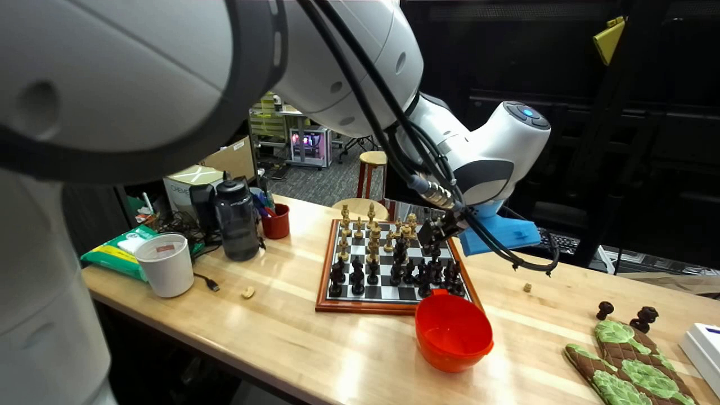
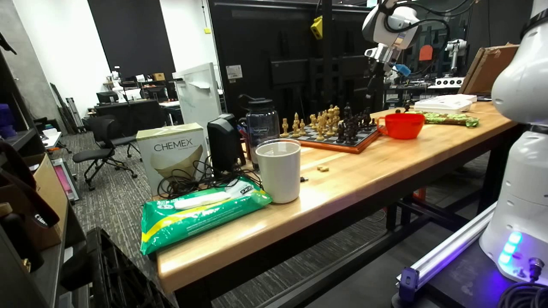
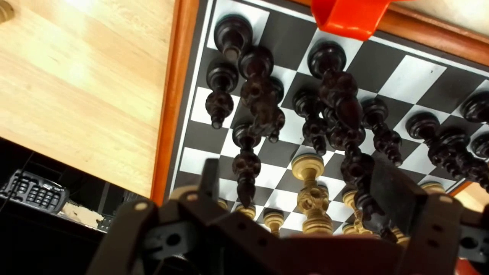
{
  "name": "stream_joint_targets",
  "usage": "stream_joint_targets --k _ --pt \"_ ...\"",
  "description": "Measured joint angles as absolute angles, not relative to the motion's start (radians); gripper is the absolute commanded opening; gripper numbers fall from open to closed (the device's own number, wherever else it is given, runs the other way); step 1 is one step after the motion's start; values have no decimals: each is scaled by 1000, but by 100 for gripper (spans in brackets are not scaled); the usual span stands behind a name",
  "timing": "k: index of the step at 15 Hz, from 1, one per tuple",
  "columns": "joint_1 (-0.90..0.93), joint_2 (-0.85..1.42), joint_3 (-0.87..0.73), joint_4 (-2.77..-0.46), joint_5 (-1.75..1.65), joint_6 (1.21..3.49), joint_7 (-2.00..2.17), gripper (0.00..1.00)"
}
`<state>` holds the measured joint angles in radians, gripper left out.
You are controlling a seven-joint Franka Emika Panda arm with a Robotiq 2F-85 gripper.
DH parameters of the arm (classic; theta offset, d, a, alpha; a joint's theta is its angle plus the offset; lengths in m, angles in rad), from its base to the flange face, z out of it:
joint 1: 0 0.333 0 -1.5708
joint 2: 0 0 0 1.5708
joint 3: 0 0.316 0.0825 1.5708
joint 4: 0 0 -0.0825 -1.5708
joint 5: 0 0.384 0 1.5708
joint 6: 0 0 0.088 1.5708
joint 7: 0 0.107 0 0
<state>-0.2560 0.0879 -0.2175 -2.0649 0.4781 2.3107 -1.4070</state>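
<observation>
My gripper is open and empty above the far right part of a wood-framed chessboard. It also shows raised over the table in an exterior view. In the wrist view my fingers are spread wide. A light chess piece and a dark pointed piece appear between them, and a tall dark piece overlaps the right finger; contact cannot be told. Dark pieces stand along the near side, light pieces mostly farther back. A red bowl sits at the board's near right corner.
Loose dark pieces and a small light piece lie right of the board. A green-brown mitt is near the right edge. A white cup, dark bottle, red pen cup and wipes pack stand at left.
</observation>
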Motion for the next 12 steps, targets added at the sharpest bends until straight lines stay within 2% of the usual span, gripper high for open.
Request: stream_joint_targets --k 12 --pt "-268 131 -218 -2050 478 2311 -1355 100"
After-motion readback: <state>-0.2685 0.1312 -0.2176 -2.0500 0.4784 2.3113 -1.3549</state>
